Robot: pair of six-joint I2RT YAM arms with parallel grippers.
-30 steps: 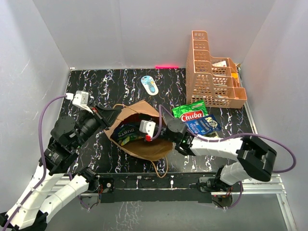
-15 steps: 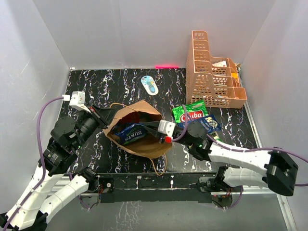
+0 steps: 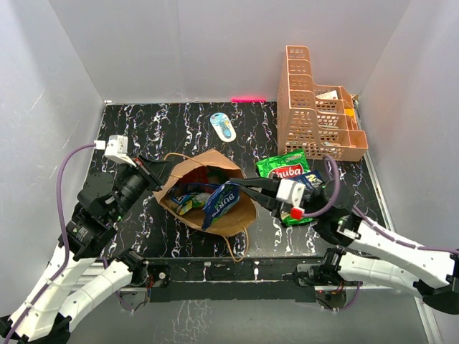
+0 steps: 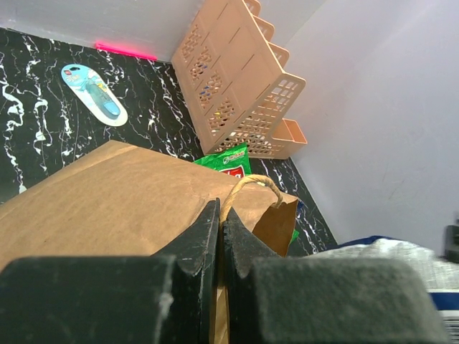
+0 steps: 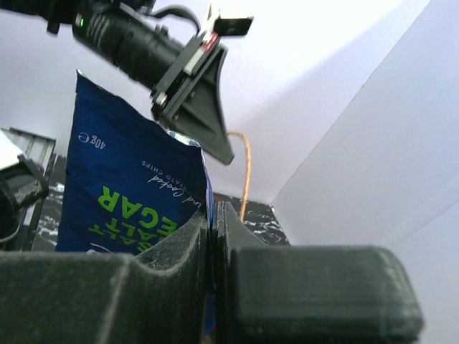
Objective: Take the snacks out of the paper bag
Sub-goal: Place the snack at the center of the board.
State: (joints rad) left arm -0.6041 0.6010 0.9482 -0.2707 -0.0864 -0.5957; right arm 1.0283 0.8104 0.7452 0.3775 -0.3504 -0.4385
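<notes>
The brown paper bag [image 3: 215, 163] [image 4: 107, 193] stands upright with its mouth open upward. My left gripper [image 3: 159, 179] [image 4: 221, 215] is shut on the bag's twisted handle [image 4: 252, 182]. My right gripper [image 3: 244, 186] [image 5: 213, 208] is shut on the edge of a dark blue chips packet [image 3: 221, 203] [image 5: 129, 193], which hangs half out of the bag's mouth. Another snack packet [image 3: 185, 203] shows inside the bag. The green "Chuba" bag [image 3: 283, 166] [image 4: 228, 159] and a blue packet [image 3: 316, 183] lie on the table to the right.
An orange lattice basket [image 3: 315, 107] [image 4: 237, 93] stands at the back right. A small blue-white oval object [image 3: 223, 126] [image 4: 93, 93] lies near the back wall. White walls close in the black marbled table [image 3: 143, 129] on three sides.
My right gripper has drawn back to the right from inside the bag, bringing the blue packet to the bag's mouth. The left gripper has kept its hold on the handle.
</notes>
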